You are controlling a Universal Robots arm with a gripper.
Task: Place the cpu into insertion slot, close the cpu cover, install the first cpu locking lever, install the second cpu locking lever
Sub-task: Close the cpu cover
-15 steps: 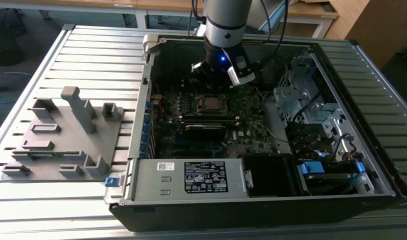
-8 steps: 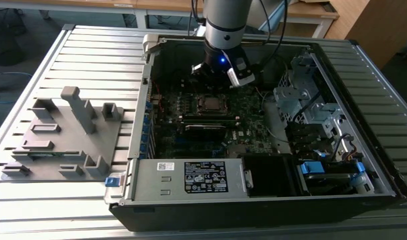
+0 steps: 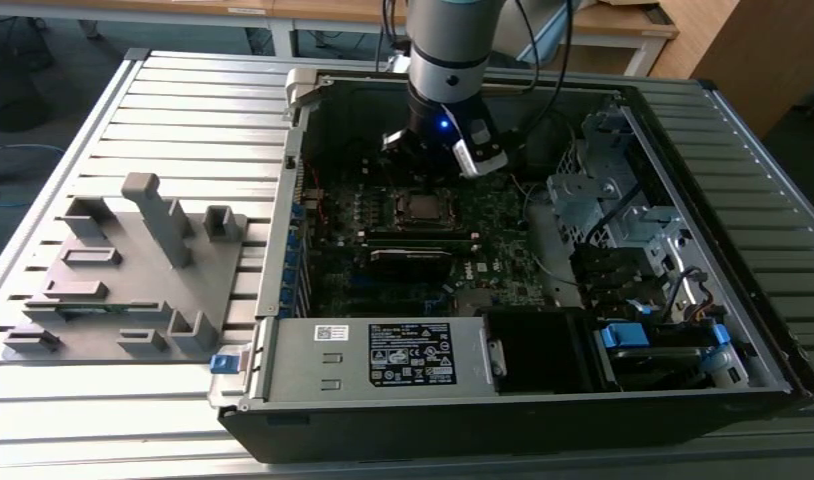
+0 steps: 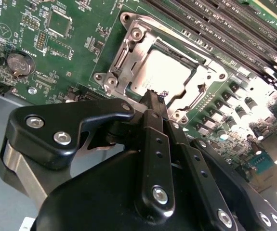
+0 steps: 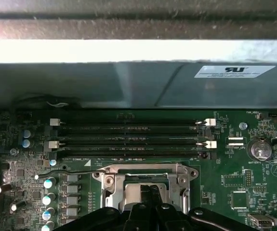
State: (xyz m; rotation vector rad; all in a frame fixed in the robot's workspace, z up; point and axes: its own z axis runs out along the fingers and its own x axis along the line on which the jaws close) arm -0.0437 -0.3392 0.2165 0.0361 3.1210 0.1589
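Over the motherboard (image 4: pixel 56 29), the gripper (image 4: pixel 153 96) is pinched shut on nothing, likely so its thin tip can push; the cpu (image 4: pixel 167 72) is seen flat inside the lowered cpu cover (image 4: pixel 125 57), just beside that tip.

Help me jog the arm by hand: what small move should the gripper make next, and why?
Probably a short, slow descent of the gripper toward the cpu cover's edge just beyond its tips. The cpu already lies seated with the cover down around it, and the fingers are shut, suited to pushing a lever. I can't tell whether either lever is latched.
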